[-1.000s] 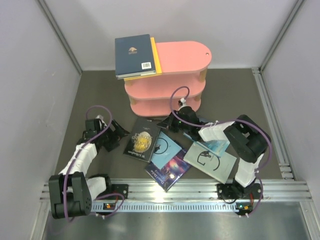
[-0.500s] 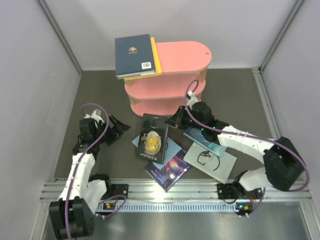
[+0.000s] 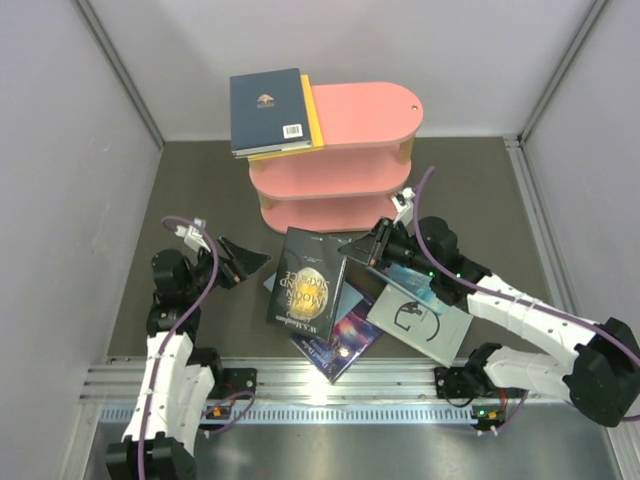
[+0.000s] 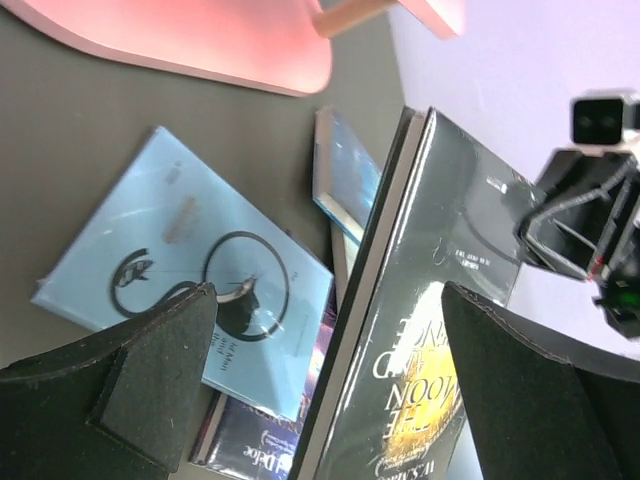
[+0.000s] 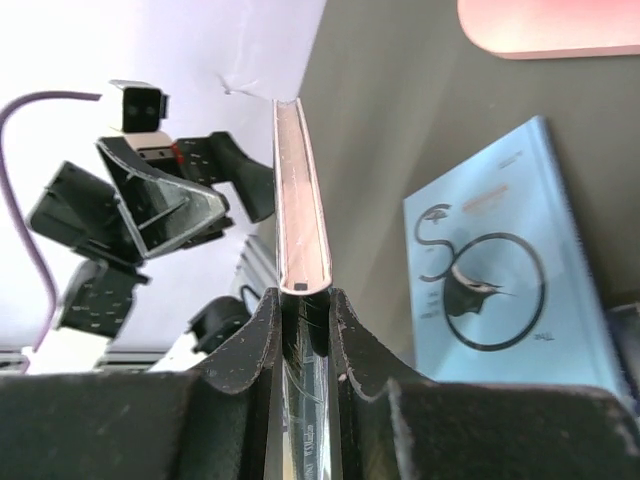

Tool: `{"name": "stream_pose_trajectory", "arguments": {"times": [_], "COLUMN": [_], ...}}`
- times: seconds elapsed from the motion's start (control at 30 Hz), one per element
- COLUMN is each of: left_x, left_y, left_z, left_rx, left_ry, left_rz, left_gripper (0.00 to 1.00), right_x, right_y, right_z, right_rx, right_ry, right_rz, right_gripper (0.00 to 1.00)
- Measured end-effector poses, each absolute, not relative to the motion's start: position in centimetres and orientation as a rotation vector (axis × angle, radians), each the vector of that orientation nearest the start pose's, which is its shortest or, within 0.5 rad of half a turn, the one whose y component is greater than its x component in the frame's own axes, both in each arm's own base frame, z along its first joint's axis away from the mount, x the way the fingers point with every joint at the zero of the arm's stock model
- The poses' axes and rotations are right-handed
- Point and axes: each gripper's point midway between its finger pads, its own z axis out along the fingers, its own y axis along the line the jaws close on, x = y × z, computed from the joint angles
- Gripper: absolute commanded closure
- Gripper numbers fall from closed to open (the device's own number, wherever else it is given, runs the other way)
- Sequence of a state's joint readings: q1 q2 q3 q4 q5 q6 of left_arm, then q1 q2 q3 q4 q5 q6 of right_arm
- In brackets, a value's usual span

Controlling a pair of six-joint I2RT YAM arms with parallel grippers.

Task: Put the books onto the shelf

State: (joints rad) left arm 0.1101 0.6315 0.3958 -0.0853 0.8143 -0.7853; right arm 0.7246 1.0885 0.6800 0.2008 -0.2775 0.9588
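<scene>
Holding the black moon book [image 3: 308, 282] by the corner nearest its own arm, the right gripper [image 3: 365, 250] is pinched almost closed on the thin edge. In the right wrist view both jaws lie flat against the covers.

- **Black moon book:** raised and tilted above the pile on the table [image 3: 200, 190]. It sits in front of the shelf [image 3: 360, 115] without touching it.
- **Left gripper [image 3: 245, 262]:** jaws spread fully wide with nothing between them, facing the raised book from just beside it.
- **On the shelf's top board:** navy book [image 3: 265, 105] lying over yellow book [image 3: 314, 120], both overhanging the left end.
- **On the table:** light blue book [image 4: 180, 260], purple galaxy book [image 3: 345, 340], pale grey book [image 3: 425, 322], teal book [image 3: 425, 290].
- **Handling, as judged:** light and thin, with a glossy cover that is likely slippery. It may flex or swing when held by a corner. A hold across the spine or at mid-edge would probably steady it better.
</scene>
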Motion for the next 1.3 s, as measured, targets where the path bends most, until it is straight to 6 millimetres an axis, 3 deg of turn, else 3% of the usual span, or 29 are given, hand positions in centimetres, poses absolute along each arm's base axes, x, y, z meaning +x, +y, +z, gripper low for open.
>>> {"name": "stream_pose_trajectory", "arguments": {"times": [0.07,0.3,0.4,0.43,0.47,0.53,0.6,0.7,0.73,0.77,0.8,0.87,0.97,1.1,1.3], "left_x": [22.6,21.2,20.9,20.8,20.6,20.2,19.8,19.8,19.8,19.8,19.7,19.5,19.6,19.8,19.5], "left_y": [-12.9,-15.1,-15.8,-16.1,-16.3,-16.6,-16.9,-17.0,-17.0,-17.0,-17.1,-17.3,-17.2,-16.8,-16.7], "left_z": [19.2,19.3,19.3,19.4,19.6,20.2,21.5,22.4,22.8,23.4,24.0,25.5,28.0,33.0,42.6], "left_rx": [-0.255,-0.16,-0.139,-0.128,-0.11,-0.109,-0.099,-0.102,-0.099,-0.092,-0.083,-0.033,-0.012,0.019,0.103], "left_ry": [1.931,1.934,1.942,1.942,1.937,1.926,1.904,1.896,1.893,1.891,1.89,1.879,1.862,1.796,1.639], "left_rz": [-1.261,-1.413,-1.441,-1.45,-1.452,-1.488,-1.516,-1.527,-1.527,-1.526,-1.527,-1.508,-1.464,-1.402,-1.373], "left_gripper": [0.02,0.23,0.46,0.58,0.78,0.98,1.0,1.0,1.0,1.0,1.0,1.0,1.0,1.0,1.0], "right_x": [22.2,22.9,23.2,23.3,23.3,24.2,24.4,24.4,24.5,24.4,24.3,23.4,22.1,20.8,17.5], "right_y": [30.8,32.7,33.4,33.6,33.7,33.2,32.9,32.8,32.7,32.6,32.5,32.1,30.6,27.0,20.7], "right_z": [23.6,24.1,24.1,23.8,23.7,23.0,22.5,23.4,23.6,24.0,24.5,25.7,27.9,32.0,38.6], "right_rx": [0.022,0.079,0.091,0.1,0.106,0.149,0.176,0.175,0.176,0.177,0.181,0.153,0.113,0.137,0.175], "right_ry": [2.015,1.976,1.965,1.974,1.978,1.978,1.974,1.934,1.926,1.916,1.906,1.892,1.852,1.766,1.567], "right_rz": [1.434,1.577,1.626,1.635,1.639,1.619,1.625,1.651,1.655,1.662,1.674,1.692,1.681,1.583,1.463], "right_gripper": [1.0,1.0,1.0,1.0,1.0,1.0,1.0,0.97,0.85,0.43,0.26,0.01,0.0,0.0,0.0]}}
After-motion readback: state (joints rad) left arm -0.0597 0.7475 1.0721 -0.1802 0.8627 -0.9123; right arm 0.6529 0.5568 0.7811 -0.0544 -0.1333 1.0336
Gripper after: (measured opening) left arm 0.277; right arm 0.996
